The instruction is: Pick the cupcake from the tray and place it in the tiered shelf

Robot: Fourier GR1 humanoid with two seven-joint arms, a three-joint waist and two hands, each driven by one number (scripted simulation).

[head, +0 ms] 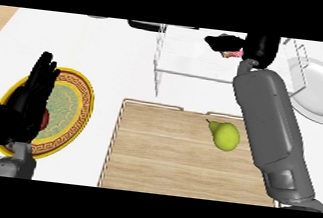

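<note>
- My right hand [228, 43] is far out over the tiered shelf [192, 59], at the back of the worktop [110, 60].
- Its fingers curl round the cupcake [234, 53]. I only see a bit of pink and tan peeking out under the hand.
- So the cupcake is not on the tray [167, 152] now. It is up in my right hand, right at the shelf's top right part.
- The shelf lies just under and to the left of the hand, so I think the next move is a short drop down onto it.
- I cannot tell if the cupcake touches the shelf yet, or which way it tips.
- My left hand [24, 100] rests at the left side, fingers straight and up, over a plate with a gold rim [83, 97]. It is far from the cupcake, so the right hand does this job.
- A green pear [225, 136] lies on the tray, next to my right arm.
- A white plate [322, 94] sits to the right of the shelf.
- I see no words or labels I can read. The gold rim only has a pattern on it.
</note>
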